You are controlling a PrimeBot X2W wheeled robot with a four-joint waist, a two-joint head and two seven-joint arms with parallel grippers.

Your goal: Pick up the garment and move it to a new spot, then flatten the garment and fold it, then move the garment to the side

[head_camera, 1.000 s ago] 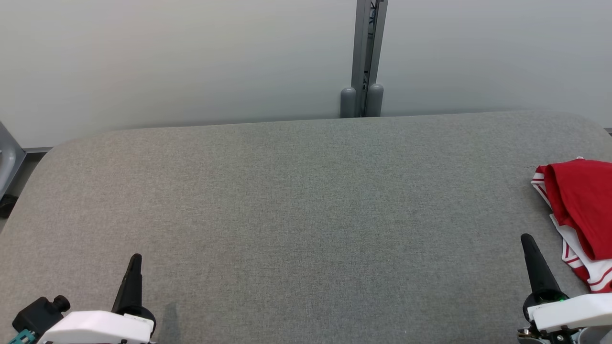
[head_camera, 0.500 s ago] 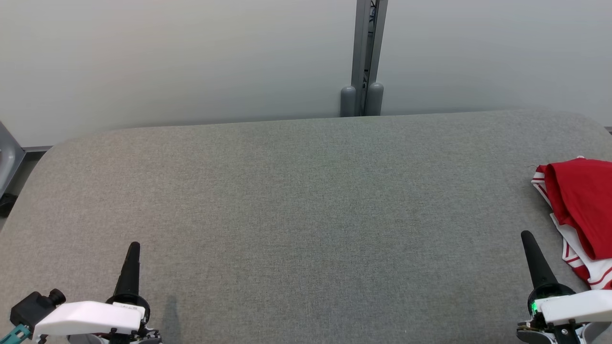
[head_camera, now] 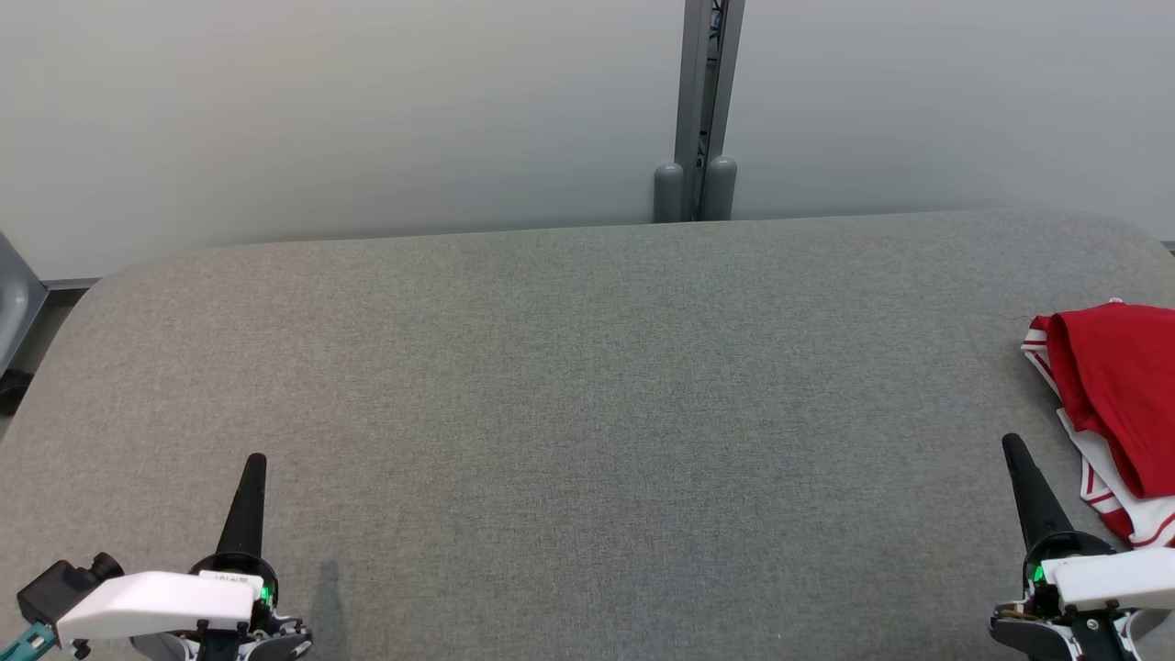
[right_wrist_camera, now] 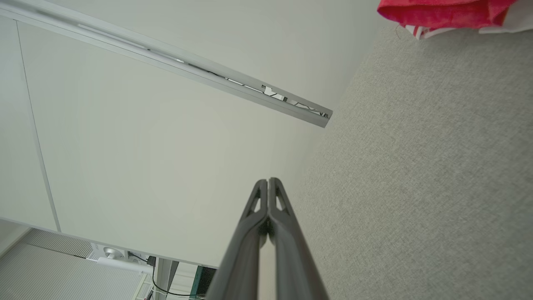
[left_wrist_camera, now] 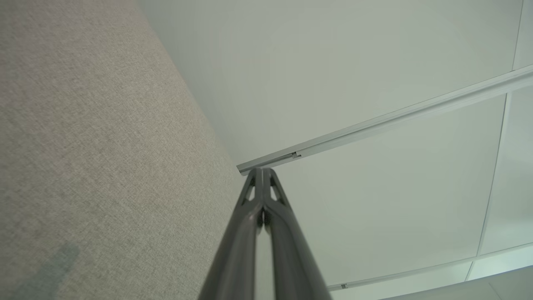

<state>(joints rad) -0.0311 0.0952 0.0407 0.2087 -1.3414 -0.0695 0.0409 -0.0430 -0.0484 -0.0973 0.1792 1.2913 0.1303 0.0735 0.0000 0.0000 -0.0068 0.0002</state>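
A red garment with white striped trim (head_camera: 1115, 404) lies folded at the right edge of the grey fabric table (head_camera: 587, 386), partly cut off by the head view's edge. The same garment (right_wrist_camera: 445, 12) sits at the top right of the right wrist view. My right gripper (head_camera: 1012, 444) hovers at the lower right, just left of the garment and apart from it, fingers pressed together and empty (right_wrist_camera: 268, 181). At the lower left my left gripper (head_camera: 256, 462) is far from the garment, also shut on nothing (left_wrist_camera: 262, 171).
A pale wall with a grey vertical post (head_camera: 699, 110) rises behind the table's far edge. A grey object (head_camera: 14, 303) sits beyond the table's left end. The table's corners are rounded.
The left gripper has moved slightly away from the bottom edge, its tip sitting higher in the picture. The right gripper has shifted slightly the same way. The garment has stayed put.
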